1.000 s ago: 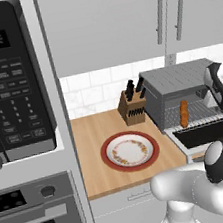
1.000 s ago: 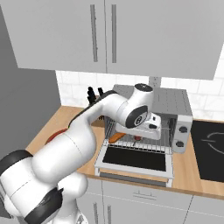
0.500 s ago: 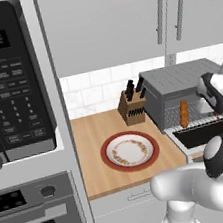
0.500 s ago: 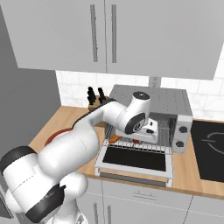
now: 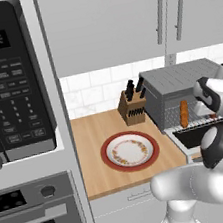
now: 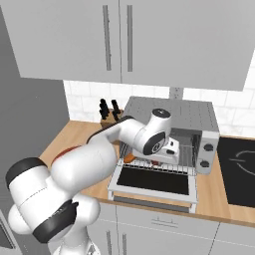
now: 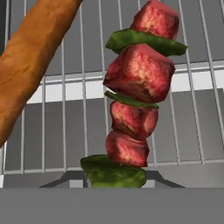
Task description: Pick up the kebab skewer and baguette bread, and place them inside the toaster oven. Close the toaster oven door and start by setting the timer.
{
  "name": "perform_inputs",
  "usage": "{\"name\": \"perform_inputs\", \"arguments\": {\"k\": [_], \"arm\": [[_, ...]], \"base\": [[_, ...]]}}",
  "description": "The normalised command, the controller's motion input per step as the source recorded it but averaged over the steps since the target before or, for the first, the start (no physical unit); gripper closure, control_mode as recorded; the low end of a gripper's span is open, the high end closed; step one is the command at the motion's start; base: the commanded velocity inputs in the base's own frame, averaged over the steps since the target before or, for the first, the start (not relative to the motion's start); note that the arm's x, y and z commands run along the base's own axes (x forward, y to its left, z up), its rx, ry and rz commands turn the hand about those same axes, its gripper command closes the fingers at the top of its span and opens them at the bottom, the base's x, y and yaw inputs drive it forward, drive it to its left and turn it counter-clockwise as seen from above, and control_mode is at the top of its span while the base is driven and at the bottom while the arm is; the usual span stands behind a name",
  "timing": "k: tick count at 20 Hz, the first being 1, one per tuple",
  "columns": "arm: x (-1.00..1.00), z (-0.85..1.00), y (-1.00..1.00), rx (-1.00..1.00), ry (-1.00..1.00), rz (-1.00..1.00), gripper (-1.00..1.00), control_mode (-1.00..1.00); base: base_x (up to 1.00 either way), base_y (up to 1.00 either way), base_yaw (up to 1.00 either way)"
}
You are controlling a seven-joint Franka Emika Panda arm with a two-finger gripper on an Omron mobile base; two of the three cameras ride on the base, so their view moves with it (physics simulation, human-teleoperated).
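Note:
The toaster oven [image 6: 169, 107] [image 5: 175, 81] stands at the back of the counter. Its door [image 6: 153, 180] [image 5: 195, 134] is folded down flat. The baguette bread [image 7: 30, 57] [image 5: 183, 114] [image 6: 129, 158] lies on the wire rack, toward the oven's left side. My gripper [image 6: 172, 152] reaches into the oven mouth and is shut on the kebab skewer [image 7: 135, 87]. In the hand view its red meat chunks and green pieces hang just over the rack bars, right of the baguette. The skewer's lower end is hidden at the fingers.
A red-rimmed plate [image 5: 129, 151] sits on the wooden counter left of the oven, with a knife block [image 5: 133, 107] behind it. The black microwave [image 5: 8, 83] and wall oven [image 5: 33, 216] are far left. The oven knobs [image 6: 206, 154] and a black cooktop [image 6: 239, 169] lie to the right.
The hand has sunk a little lower at the oven mouth, toward the rack, with the skewer still in its grip. The baguette and door have not moved.

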Motion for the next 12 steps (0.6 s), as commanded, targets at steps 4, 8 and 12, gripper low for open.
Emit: {"name": "perform_inputs", "arguments": {"k": [4,8,12], "arm": [[0.04,-0.06,0.0,0.0,0.0,0.0,1.0,-1.0],[0.0,-0.04,0.0,0.0,0.0,0.0,1.0,-1.0],[0.04,-0.03,0.0,0.0,0.0,0.0,1.0,-1.0]], "base": [[0.0,0.0,0.0],[0.0,0.0,0.0],[0.0,0.0,0.0]]}}
